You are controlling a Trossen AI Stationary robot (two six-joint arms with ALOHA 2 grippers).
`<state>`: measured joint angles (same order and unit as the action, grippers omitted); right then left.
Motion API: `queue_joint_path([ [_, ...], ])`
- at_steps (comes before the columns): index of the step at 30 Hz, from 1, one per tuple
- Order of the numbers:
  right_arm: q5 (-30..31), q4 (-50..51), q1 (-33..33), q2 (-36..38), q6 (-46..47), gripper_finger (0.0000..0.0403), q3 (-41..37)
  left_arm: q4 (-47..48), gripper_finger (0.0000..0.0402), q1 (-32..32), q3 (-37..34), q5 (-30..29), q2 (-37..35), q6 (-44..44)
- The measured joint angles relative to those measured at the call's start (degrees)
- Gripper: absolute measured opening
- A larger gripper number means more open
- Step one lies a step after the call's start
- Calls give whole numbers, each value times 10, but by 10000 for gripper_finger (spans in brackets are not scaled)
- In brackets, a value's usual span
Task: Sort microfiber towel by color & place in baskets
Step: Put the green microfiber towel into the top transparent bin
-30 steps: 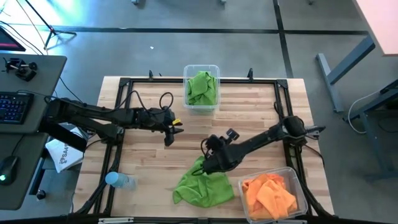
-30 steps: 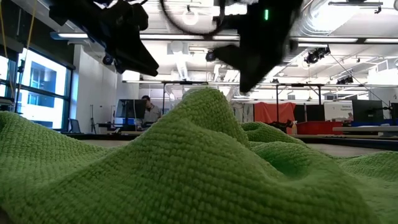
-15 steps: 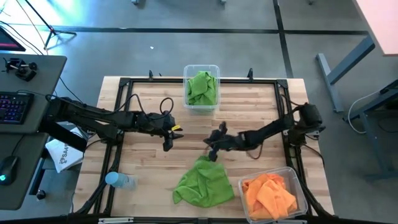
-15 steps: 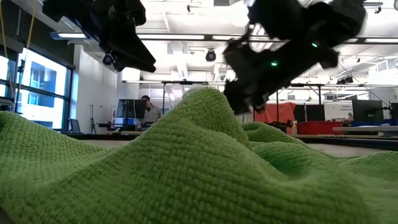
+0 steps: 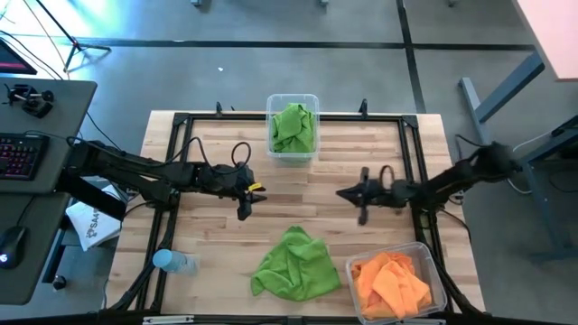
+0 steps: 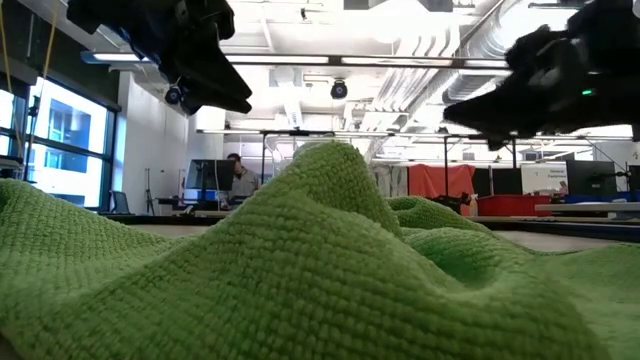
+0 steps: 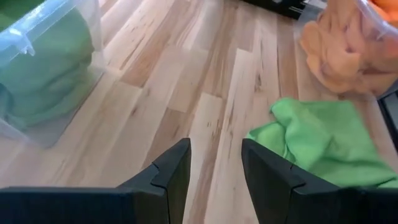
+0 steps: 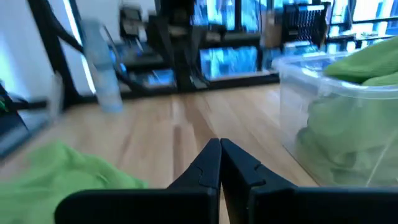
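A lime green microfiber towel (image 5: 293, 266) lies crumpled on the table near the near edge; it fills the foreground of the low view (image 6: 300, 270). A clear basket (image 5: 293, 129) at the far edge holds green towels. A second basket (image 5: 397, 282) at the near right corner holds orange towels. My left gripper (image 5: 246, 206) hovers open over bare wood left of centre, its fingers (image 7: 168, 174) apart. My right gripper (image 5: 341, 192) hangs shut above the table right of centre, pointing toward the table's left (image 8: 219, 152), clear of the towel (image 8: 68, 168).
A blue-capped bottle (image 5: 172, 262) stands at the table's near left. A white paper bag (image 5: 90, 224) lies off the left edge, with a desk and keyboard (image 5: 20, 153) beyond it. A black frame (image 5: 411, 144) rims the table. A person (image 6: 238, 175) is far behind.
My right gripper has left the green towel's far edge, risen, and drawn back toward the table's right edge and somewhat toward the far side. The towel stays crumpled on the table. My left arm has shifted slightly toward the near side.
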<state>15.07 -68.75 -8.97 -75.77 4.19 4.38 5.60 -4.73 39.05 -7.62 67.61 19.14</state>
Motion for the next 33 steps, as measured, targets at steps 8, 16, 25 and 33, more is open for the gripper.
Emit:
queue_joint_path([
  [8, -68, 55, 9, 148, 18, 0, -39, -13, 133, -7, 0, -2, 21, 18],
  [16, -70, 239, 33, 304, 24, 0, -38, -29, 133, -7, -1, -2, 44, 39],
  [25, -61, 392, 34, 486, 3, 0, -38, -30, 133, -7, 0, 0, 44, 48],
  [33, -61, 537, 34, 617, 8, 0, -38, -30, 133, -7, 0, 0, 44, 48],
])
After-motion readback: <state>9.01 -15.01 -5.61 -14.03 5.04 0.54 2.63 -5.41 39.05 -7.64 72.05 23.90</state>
